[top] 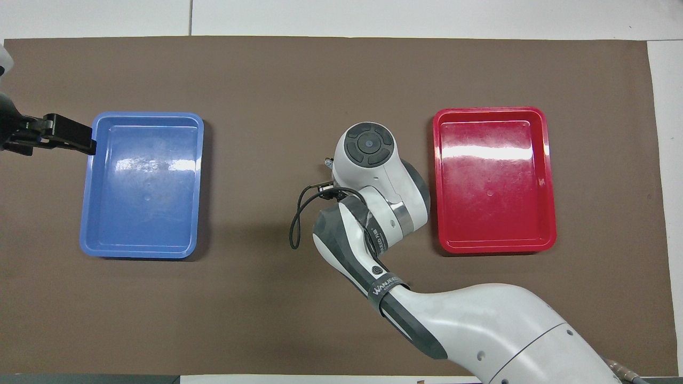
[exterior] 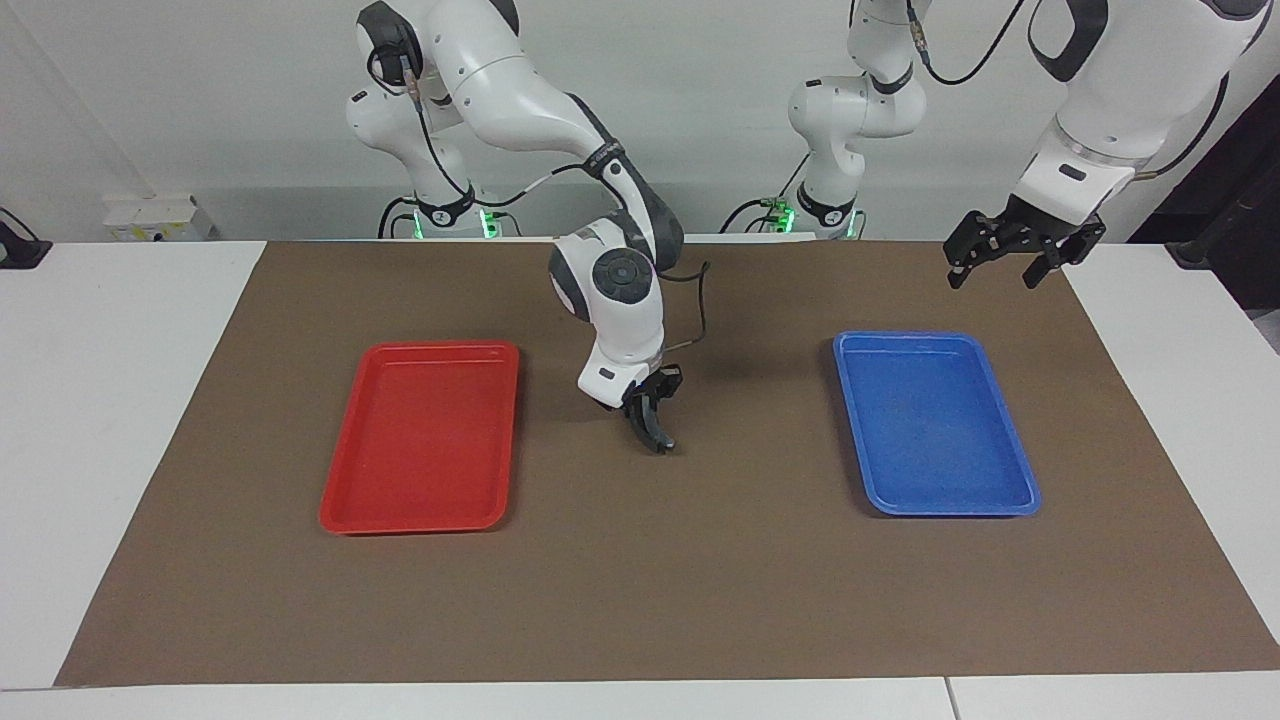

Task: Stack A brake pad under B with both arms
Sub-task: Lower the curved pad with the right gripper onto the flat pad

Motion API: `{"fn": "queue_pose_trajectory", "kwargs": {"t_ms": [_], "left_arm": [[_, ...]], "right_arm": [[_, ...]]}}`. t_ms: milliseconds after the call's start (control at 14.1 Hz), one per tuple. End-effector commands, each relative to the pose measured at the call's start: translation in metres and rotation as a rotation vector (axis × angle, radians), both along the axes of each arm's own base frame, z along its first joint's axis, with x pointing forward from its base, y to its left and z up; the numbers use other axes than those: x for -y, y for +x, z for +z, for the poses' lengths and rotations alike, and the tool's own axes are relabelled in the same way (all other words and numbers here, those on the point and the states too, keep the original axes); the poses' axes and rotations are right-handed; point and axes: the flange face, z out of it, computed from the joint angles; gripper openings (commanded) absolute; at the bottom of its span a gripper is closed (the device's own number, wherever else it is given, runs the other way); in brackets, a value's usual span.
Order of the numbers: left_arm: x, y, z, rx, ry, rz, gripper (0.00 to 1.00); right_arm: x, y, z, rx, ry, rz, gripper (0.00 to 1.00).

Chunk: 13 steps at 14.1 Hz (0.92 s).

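Note:
My right gripper [exterior: 652, 398] hangs low over the middle of the brown mat, between the two trays. It is shut on a dark curved pad, B [exterior: 657, 432], which hangs on edge with its lower tip at the mat. In the overhead view the right arm's wrist [top: 369, 145] covers the gripper and the pad. The short grey pad A shows in neither view. My left gripper [exterior: 992, 276] is open and empty, raised over the mat near the blue tray; its fingers [top: 66, 137] show in the overhead view by the tray's rim.
A red tray [exterior: 345, 505] lies toward the right arm's end and a blue tray [exterior: 1020, 500] toward the left arm's end; nothing lies in either. The brown mat [exterior: 640, 600] covers most of the white table.

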Motion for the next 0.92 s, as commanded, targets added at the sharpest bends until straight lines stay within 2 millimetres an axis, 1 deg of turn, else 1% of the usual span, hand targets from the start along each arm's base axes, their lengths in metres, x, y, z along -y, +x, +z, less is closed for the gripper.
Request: {"fn": "queue_pose_trajectory", "kwargs": {"t_ms": [0, 566, 636, 707, 848], "left_arm": [[-0.0013, -0.0055, -0.0019, -0.005, -0.010, 0.002, 1.00], [-0.0013, -0.0051, -0.0042, -0.009, -0.010, 0.002, 1.00], [-0.0013, -0.0056, -0.0054, -0.012, -0.009, 0.002, 1.00], [-0.0013, -0.0056, -0.0055, -0.012, -0.009, 0.002, 1.00], [-0.0013, -0.0052, -0.0063, -0.014, -0.009, 0.001, 1.00]], "right_arm": [[0.0017, -0.0105, 0.0004, -0.007, 0.016, 0.005, 0.00], [0.0043, -0.0127, -0.0024, -0.012, 0.013, 0.001, 0.02], [0.0052, -0.0140, -0.0041, -0.017, 0.011, -0.002, 0.09], [0.0060, -0.0134, -0.0031, -0.016, 0.011, -0.007, 0.21], [0.0060, -0.0134, -0.0031, -0.016, 0.011, -0.008, 0.48]]}}
